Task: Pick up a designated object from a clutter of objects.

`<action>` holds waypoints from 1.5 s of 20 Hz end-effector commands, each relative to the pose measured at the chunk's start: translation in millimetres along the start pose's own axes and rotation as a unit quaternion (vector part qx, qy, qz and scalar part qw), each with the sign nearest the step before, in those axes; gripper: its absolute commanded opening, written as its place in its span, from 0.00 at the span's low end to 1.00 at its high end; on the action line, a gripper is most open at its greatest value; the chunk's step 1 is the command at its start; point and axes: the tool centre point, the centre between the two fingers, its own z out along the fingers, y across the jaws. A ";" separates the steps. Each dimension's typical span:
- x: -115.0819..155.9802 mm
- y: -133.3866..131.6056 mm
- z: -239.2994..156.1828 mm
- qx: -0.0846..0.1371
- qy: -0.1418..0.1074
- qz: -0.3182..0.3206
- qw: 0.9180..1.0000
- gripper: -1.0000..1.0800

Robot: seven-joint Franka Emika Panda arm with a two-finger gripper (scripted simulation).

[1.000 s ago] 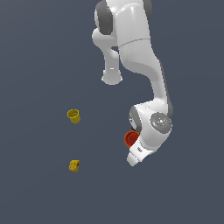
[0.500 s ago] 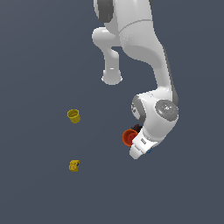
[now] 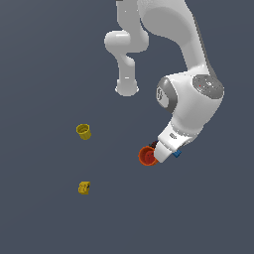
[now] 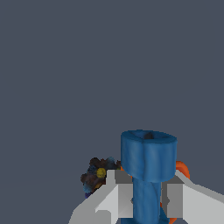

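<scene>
Blue piece (image 4: 148, 175) sits pinched between my claw's (image 4: 148, 199) two fingers, which are closed onto its stem. Orange-red cup (image 3: 147, 156) lies just beside, at nine o'clock. Grasp looks made; lifting clear is under way, I judge.

Arm (image 3: 191, 106) swung toward exterior view's right over last second; wrist housing now further right and much higher. Orange-red cup (image 3: 147, 156), earlier partly hidden behind wrist, now almost fully exposed at gripper's left side in exterior view. Blue piece (image 3: 177, 154) now peeks out at wrist's right edge, barely visible earlier. Gripper (image 4: 148, 197) now straddles blue piece, fingers (image 4: 124, 199) on either side of its stem in wrist view.
</scene>
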 end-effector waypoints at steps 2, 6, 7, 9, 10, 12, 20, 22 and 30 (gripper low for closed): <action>-6.4 -12.7 -39.1 0.000 0.000 0.000 1.000 0.00; -13.3 -28.0 -86.1 0.000 0.000 0.000 1.000 0.00; -14.9 -31.8 -97.9 0.000 0.000 0.000 1.000 0.00; -18.2 -39.4 -121.5 0.000 0.000 -0.001 1.000 0.00; -19.8 -43.0 -132.9 0.000 0.000 -0.001 1.000 0.00; -22.7 -49.9 -155.1 0.000 0.000 -0.001 1.000 0.00; -31.0 -71.7 -227.2 0.001 0.000 -0.001 1.000 0.00; -32.3 -74.8 -240.0 0.001 0.001 0.000 1.000 0.00; -33.8 -82.1 -267.4 0.001 0.001 0.000 1.000 0.00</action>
